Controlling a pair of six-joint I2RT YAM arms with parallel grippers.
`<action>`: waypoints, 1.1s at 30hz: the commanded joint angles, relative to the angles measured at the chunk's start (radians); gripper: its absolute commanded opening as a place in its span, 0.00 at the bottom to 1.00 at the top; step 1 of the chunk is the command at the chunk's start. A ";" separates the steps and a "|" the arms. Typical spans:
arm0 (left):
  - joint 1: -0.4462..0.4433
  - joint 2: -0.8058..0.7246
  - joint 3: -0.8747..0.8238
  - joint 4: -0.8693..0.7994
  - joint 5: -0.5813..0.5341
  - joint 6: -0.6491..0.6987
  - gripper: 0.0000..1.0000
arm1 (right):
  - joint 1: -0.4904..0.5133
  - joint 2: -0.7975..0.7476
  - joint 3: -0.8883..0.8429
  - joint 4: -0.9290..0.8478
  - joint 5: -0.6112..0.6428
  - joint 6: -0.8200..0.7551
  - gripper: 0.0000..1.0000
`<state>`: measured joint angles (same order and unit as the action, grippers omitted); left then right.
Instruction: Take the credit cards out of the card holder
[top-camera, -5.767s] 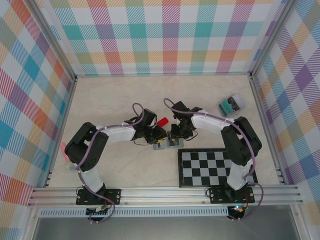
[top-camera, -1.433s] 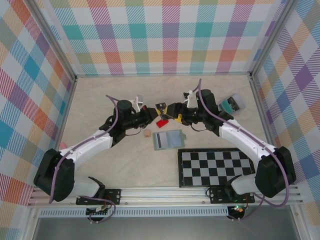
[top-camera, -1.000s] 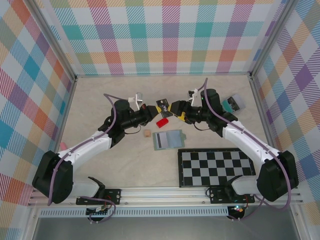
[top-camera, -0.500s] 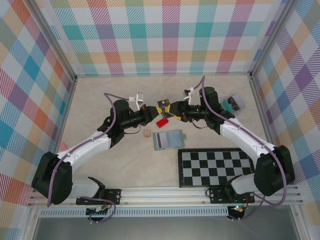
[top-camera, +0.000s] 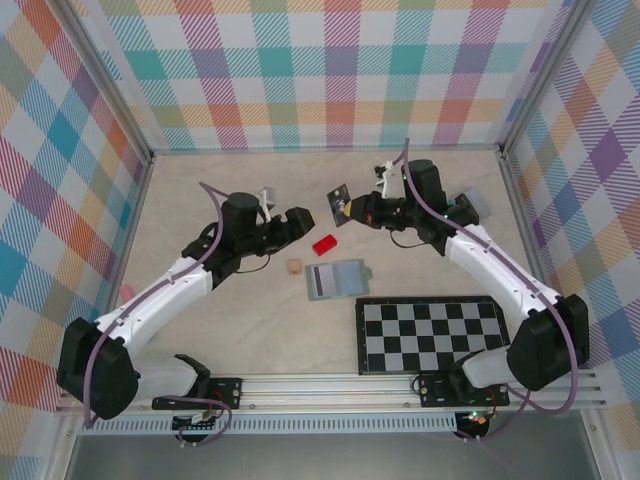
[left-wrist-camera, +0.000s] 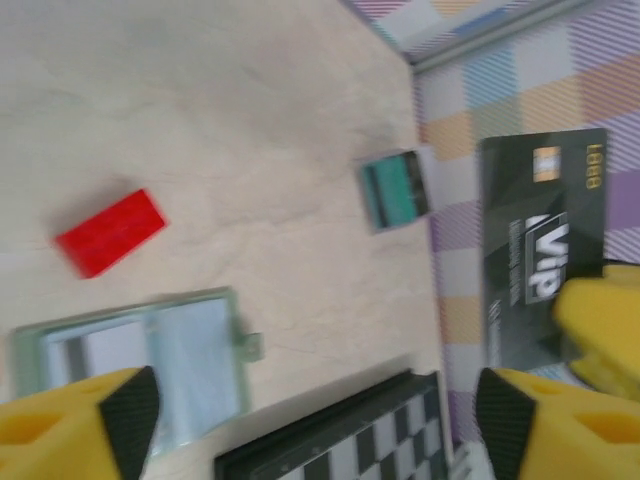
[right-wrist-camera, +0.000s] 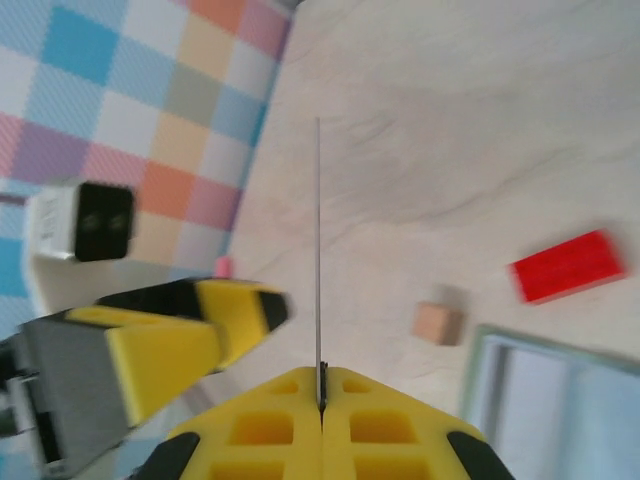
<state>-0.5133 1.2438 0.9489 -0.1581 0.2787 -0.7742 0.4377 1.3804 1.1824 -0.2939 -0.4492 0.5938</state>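
Right gripper (top-camera: 350, 208) clenched black card (top-camera: 338, 203) beyond card holder (top-camera: 335, 279); left gripper (top-camera: 298, 220) stood open. Extraction step; next: carry black card to clear box at far right.

Clearance over the table (top-camera: 260, 335) — passages and obstructions

Both arms reach across the middle and meet at the far centre. There the spread left gripper (top-camera: 303, 217) faces the black card (top-camera: 337, 202) clamped in the right gripper (top-camera: 352, 208), with only a narrow gap between them. Just nearward lie the red block (top-camera: 323, 244), a small tan cube (top-camera: 294, 267) and the opened card holder (top-camera: 336, 279), set close together with slim lanes between. The checkerboard (top-camera: 430, 335) occupies the near right, and a clear box (top-camera: 470, 205) sits partly behind the right arm at the far right. Widest passages — the near surface between the left arm and the checkerboard, and the far strip along the back wall.
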 joint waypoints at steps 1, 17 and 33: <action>0.014 -0.039 0.055 -0.281 -0.158 0.117 0.92 | -0.062 -0.049 0.050 -0.175 0.181 -0.234 0.00; 0.085 -0.071 0.028 -0.356 -0.126 0.165 1.00 | -0.489 0.049 0.163 -0.270 0.294 -0.886 0.00; 0.104 -0.022 -0.046 -0.228 0.053 0.132 1.00 | -0.578 0.318 0.291 -0.341 0.480 -1.117 0.00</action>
<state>-0.4229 1.2121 0.9180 -0.4320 0.2821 -0.6346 -0.1360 1.6741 1.4139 -0.6067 0.0204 -0.4622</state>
